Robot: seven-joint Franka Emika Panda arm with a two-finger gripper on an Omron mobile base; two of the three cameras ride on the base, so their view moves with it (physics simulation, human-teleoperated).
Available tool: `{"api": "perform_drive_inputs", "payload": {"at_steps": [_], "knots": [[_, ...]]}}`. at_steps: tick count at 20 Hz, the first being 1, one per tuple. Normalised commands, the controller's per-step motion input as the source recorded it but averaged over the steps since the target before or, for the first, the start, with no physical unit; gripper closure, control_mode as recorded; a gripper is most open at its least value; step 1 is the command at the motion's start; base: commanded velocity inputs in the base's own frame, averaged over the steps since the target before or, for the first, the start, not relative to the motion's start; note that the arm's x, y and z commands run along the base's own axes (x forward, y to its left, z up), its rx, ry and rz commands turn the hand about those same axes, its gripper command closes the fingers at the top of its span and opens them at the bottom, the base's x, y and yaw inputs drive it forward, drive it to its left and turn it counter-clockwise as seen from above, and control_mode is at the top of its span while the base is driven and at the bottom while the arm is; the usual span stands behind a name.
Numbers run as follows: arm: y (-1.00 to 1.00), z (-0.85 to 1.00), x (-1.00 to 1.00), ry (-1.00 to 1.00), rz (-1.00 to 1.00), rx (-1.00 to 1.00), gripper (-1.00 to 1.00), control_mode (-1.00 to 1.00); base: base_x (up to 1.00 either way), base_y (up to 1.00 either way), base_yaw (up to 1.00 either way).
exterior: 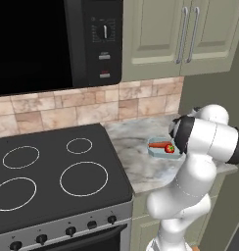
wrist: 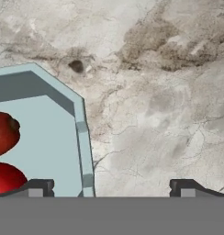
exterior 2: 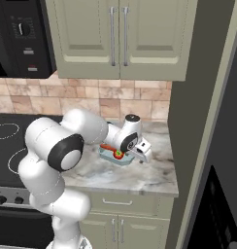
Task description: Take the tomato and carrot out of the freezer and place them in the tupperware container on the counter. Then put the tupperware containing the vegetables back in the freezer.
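The pale blue tupperware container (exterior 2: 110,156) sits on the marble counter (exterior 2: 154,172) with the tomato (exterior 2: 118,154) and the carrot (exterior 2: 108,147) inside it. From the left base view the container (exterior: 155,151) holds the carrot (exterior: 159,144) and the tomato (exterior: 169,148), partly behind my arm. My gripper (exterior 2: 143,156) hangs open just right of the container, empty. In the hand view my gripper (wrist: 114,189) straddles the container's wall (wrist: 81,124): one fingertip (wrist: 40,188) is over the tray and the other is over bare counter (wrist: 155,92). Two red shapes lie at the left edge.
The freezer's dark grey side (exterior 2: 198,97) rises right of the counter. A black stovetop (exterior: 53,171) lies to the left, under a black microwave (exterior: 53,44). Green wall cabinets (exterior 2: 120,34) hang above, and a tiled wall (exterior: 92,105) backs the counter.
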Motion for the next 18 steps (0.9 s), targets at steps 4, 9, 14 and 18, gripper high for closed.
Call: {"api": "perform_drive_inputs", "payload": {"at_steps": [4,9,14,18], "knots": [[0.00,-0.14,0.07,0.00,0.00,0.05,-1.00,-1.00,0.00,0.00,0.00],[0.00,-0.17,0.25,0.00,0.00,0.04,-1.00,-1.00,0.00,0.00,0.00],[0.00,-0.13,0.31,0.00,0.00,0.02,-1.00,-1.00,0.00,0.00,0.00],[0.03,-0.19,0.17,0.00,0.00,0.00,1.00,-1.00,0.00,0.00,0.00]]}}
